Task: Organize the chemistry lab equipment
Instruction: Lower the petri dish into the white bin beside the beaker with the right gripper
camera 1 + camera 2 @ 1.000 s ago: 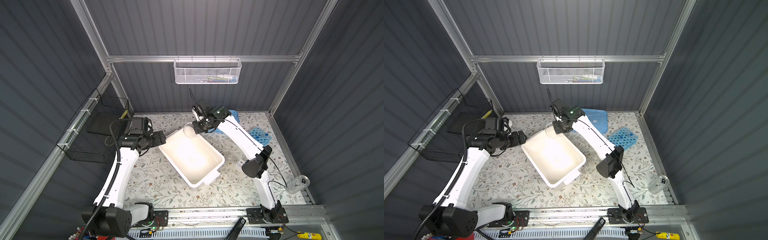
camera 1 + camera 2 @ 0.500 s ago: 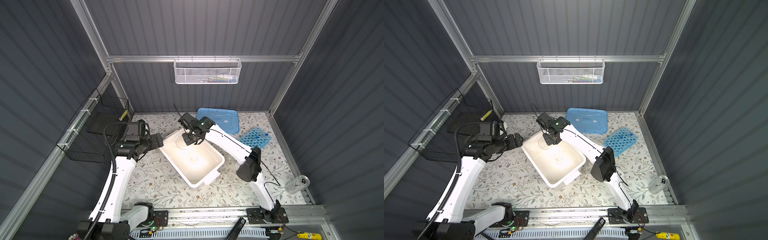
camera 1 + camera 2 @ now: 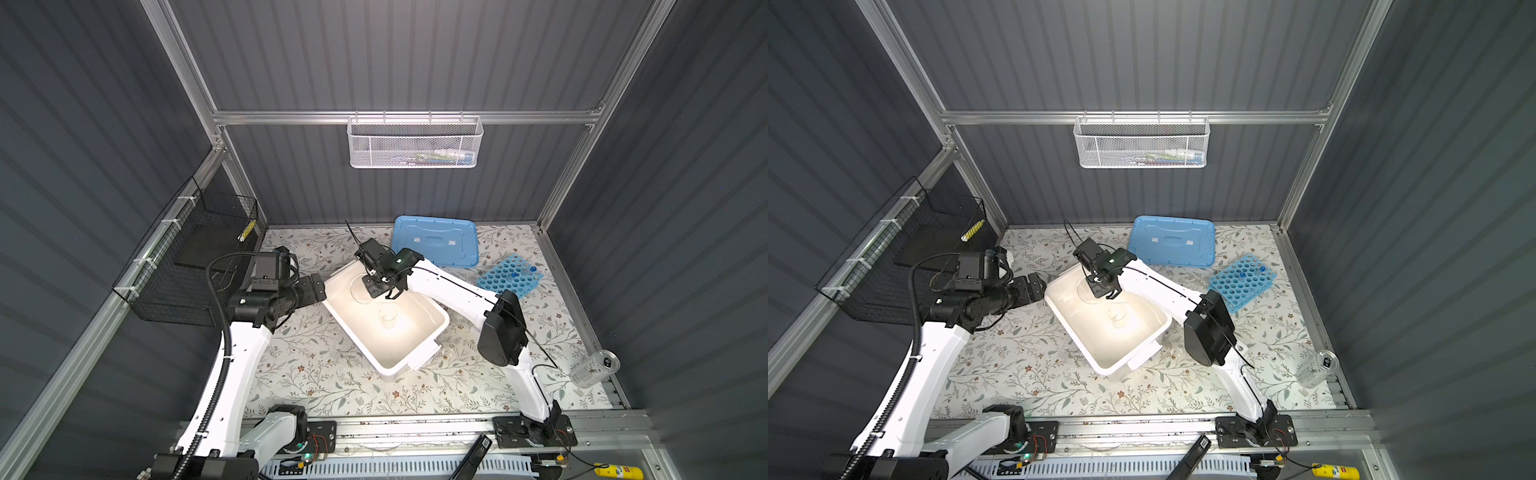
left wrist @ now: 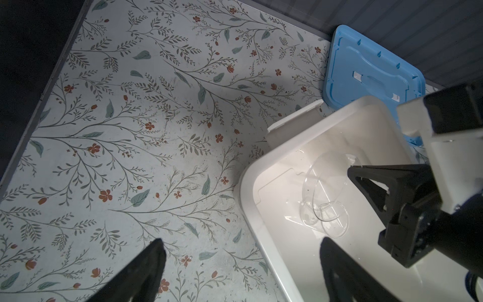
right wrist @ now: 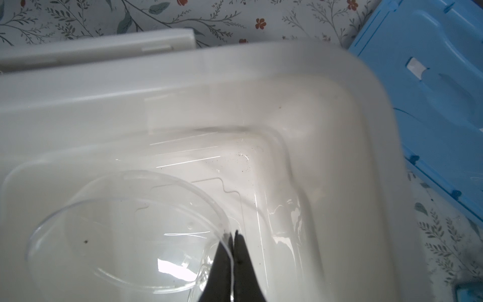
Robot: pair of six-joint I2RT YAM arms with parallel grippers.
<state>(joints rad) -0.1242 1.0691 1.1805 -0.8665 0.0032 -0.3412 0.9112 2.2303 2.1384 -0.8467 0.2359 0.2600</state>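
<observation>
the right gripper [image 5: 233, 236] is pinched together on the rim of a clear glass dish [image 5: 125, 230], holding it tilted inside the white bin [image 5: 104, 78], probably to lay it gently by the small beaker [image 3: 388, 316] there. the left gripper [image 3: 316, 286] hovers, jaws apart, at the bin's wall, seemingly to steady it.

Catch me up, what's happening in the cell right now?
The right gripper is shut on the rim of a clear glass dish, holding it tilted inside the white bin. A small beaker sits on the bin's floor. The left gripper is open and empty beside the bin's left corner. The blue lid and blue rack lie on the table, outside the bin.
</observation>
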